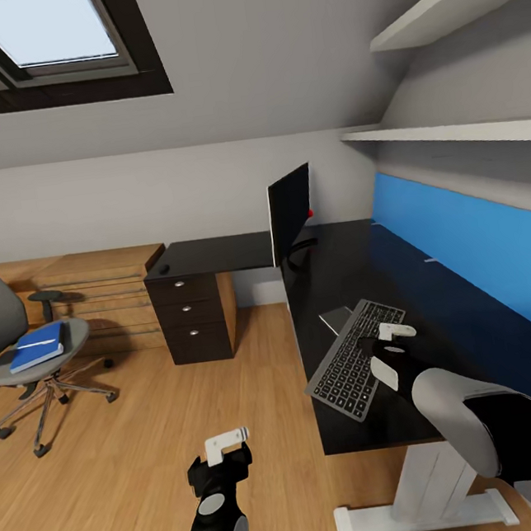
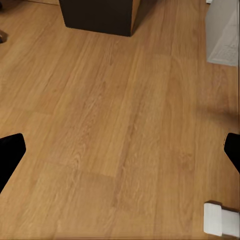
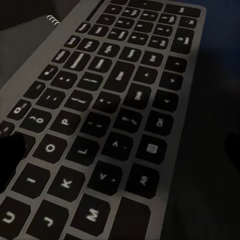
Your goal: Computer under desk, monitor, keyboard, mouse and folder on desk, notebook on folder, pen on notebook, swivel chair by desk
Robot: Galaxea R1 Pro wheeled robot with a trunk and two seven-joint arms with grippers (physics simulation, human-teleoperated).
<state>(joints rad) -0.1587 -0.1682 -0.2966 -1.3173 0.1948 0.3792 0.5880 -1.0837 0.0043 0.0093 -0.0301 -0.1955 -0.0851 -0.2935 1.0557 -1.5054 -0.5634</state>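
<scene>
Sloped grey attic walls and a dark-framed skylight (image 1: pixel 39 44) look down on a warm wood-plank floor (image 1: pixel 138 447). Along the blue back panel (image 1: pixel 480 256) runs the long glossy black L-shaped surface (image 1: pixel 340 264) on white legs, with a dark drawer unit (image 1: pixel 190 318) under its far wing. On that surface the wide flat monitor (image 1: pixel 290 210) stands edge-on to the head camera, black front, with a red dot at a lower corner. Nearer lies the slim keyboard (image 1: pixel 357 358) with dark keys in a silver-grey frame, set at a slant, one end reaching the front edge of the surface; a small grey flat thing (image 1: pixel 335 319) lies just beside its far end. The right tool (image 1: pixel 390 351) hangs just above the keyboard's middle, its black fingers (image 1: pixel 398 331) spread wide and holding nothing; the right wrist view looks close onto the keys (image 3: pixel 115 115).

Well apart to the left stands the grey upholstered swivel chair (image 1: pixel 8 330) with its chrome star base, and the bright blue flat folder (image 1: pixel 37 347) lies on its seat. Behind it sits a low light-wood cabinet (image 1: pixel 95 299).

The left tool (image 1: pixel 224 447) hangs low over the bare floor, open and empty. Its wrist view shows floor planks (image 2: pixel 110 130), the drawer unit's foot (image 2: pixel 97 15) and a light grey box (image 2: pixel 222 32) at one edge.
</scene>
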